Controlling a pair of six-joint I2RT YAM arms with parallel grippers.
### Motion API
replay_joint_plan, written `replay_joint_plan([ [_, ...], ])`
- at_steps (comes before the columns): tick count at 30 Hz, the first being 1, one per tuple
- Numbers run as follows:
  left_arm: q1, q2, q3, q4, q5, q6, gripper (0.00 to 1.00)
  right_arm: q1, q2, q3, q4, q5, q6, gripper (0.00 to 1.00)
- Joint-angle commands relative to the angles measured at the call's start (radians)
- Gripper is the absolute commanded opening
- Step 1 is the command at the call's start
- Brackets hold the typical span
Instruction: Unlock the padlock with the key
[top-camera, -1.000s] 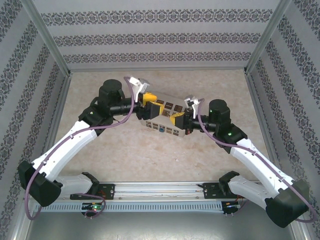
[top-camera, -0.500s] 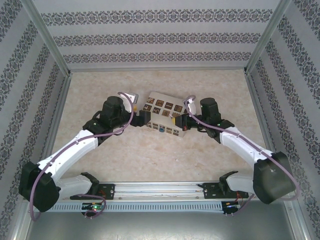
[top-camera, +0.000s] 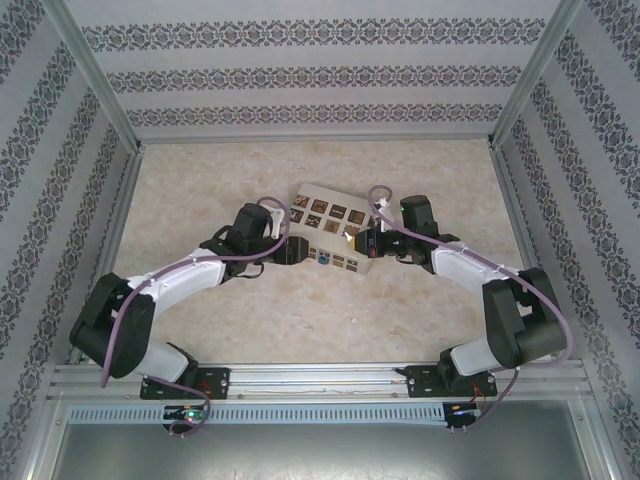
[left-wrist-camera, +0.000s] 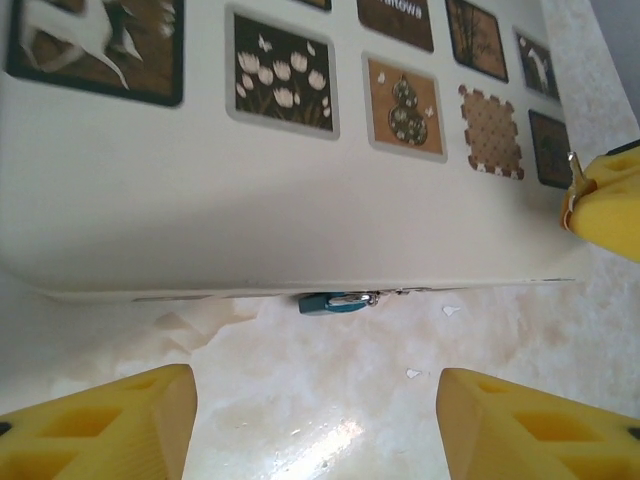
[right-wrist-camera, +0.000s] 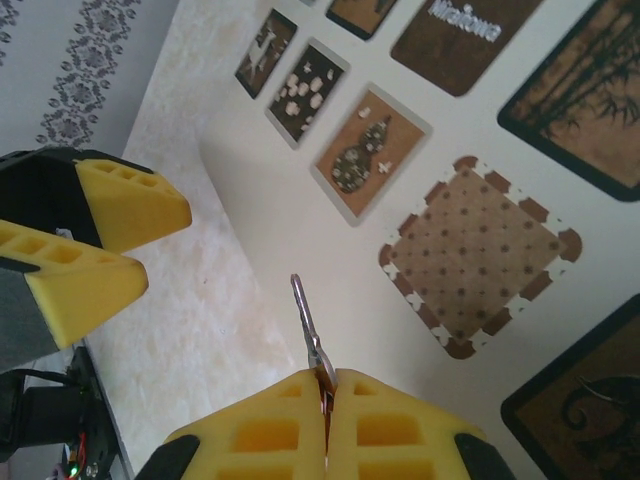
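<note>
Aligning key (right-wrist-camera: 308, 325), pinched in right gripper (right-wrist-camera: 325, 385), with padlock (left-wrist-camera: 335, 301) at box (left-wrist-camera: 200, 220) lower edge; left gripper (left-wrist-camera: 315, 415) spread, empty, should steady padlock first; keyhole apparently hidden.

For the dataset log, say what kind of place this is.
Probably a robot test enclosure, not a home: patterned wall panels in an aluminium frame, a marble-look tabletop, left arm and right arm bolted to a rail.
</note>
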Motion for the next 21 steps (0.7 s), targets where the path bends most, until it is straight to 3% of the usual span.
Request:
replay_joint_plan([
  [1,-0.031,0.038,0.007,0.074,0.031,-0.031,0.63,-0.007,0.029,0.021,0.020,-0.024,-0.007,0.00],
  [21,-0.043,0.089,-0.072,0.220,-0.025,-0.095,0.61,0.088,0.072,-0.070,0.094,-0.036,0.071,0.00],
])
